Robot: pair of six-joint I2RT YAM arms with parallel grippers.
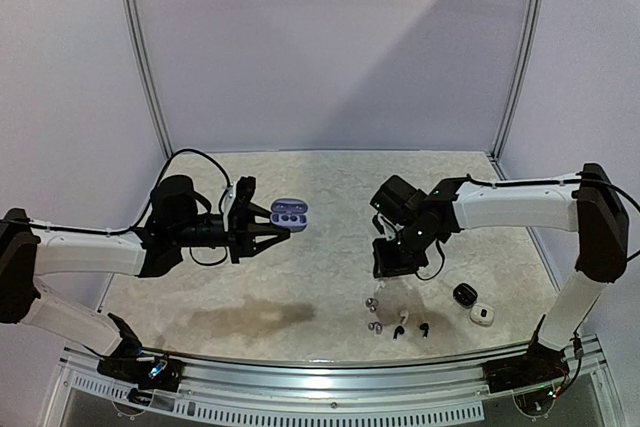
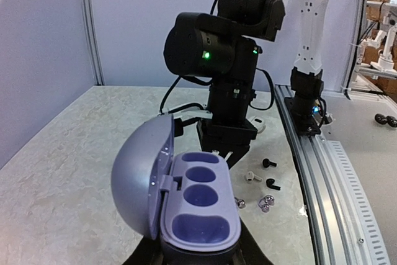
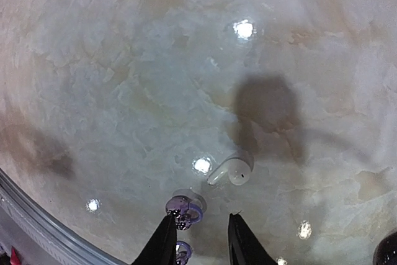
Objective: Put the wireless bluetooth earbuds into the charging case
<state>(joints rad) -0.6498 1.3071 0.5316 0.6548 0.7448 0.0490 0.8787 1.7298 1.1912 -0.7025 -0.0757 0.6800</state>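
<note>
Top external: high behind arm bases (image 1: 150, 372), looking down over surface (image 1: 300, 177). Left wrist: low, level, past charging case (image 2: 198, 215) toward right arm (image 2: 217, 54). Right wrist: close, facing down. All share earbuds (image 3: 231, 170).

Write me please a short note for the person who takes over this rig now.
Left gripper: shut on the purple charging case, lid open, wells empty.
Right gripper: open, empty, low over the table beside a shiny earbud; a white earbud lies just beyond.
Done: case open and held.
Left: every earbud is on the table; none is in the case. Pick and insert each.
</note>
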